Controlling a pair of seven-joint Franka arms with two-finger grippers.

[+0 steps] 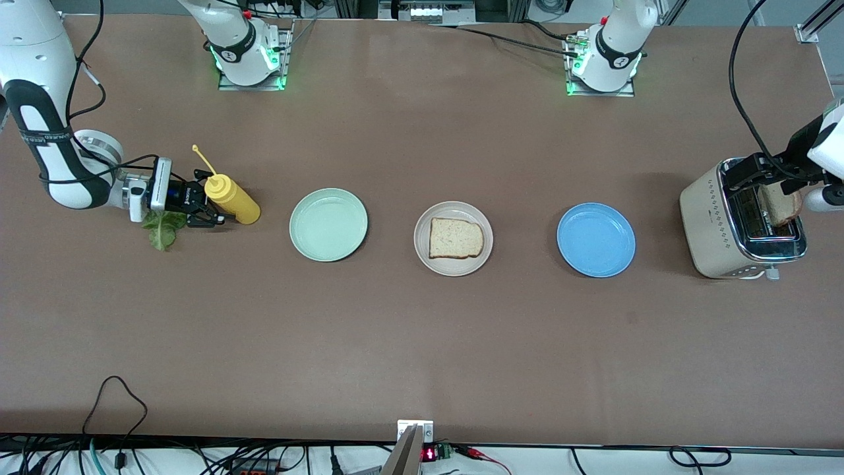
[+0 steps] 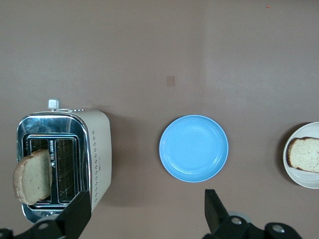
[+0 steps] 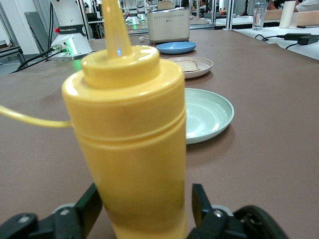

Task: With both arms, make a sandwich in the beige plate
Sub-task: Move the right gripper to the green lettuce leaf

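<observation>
- Right gripper (image 1: 210, 212) at the right arm's end, fingers spread around the mustard bottle (image 1: 232, 199), lettuce (image 1: 162, 228) beside.
- Left gripper (image 2: 144, 211) spread wide over the toaster (image 1: 738, 221).
- Beige plate (image 1: 453, 264) mid-table holds one bread slice (image 1: 455, 238).

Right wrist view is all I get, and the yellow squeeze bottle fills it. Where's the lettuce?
Observer: The lettuce leaf lies on the table just under the right gripper, beside the yellow squeeze bottle.
Operator: Where's the second slice of bread?
Observer: A bread slice stands up out of a slot of the toaster, at the left arm's end of the table.
Operator: Has the left gripper got hold of it?
Observer: No, the left gripper hangs open by the toaster and holds nothing.
</observation>
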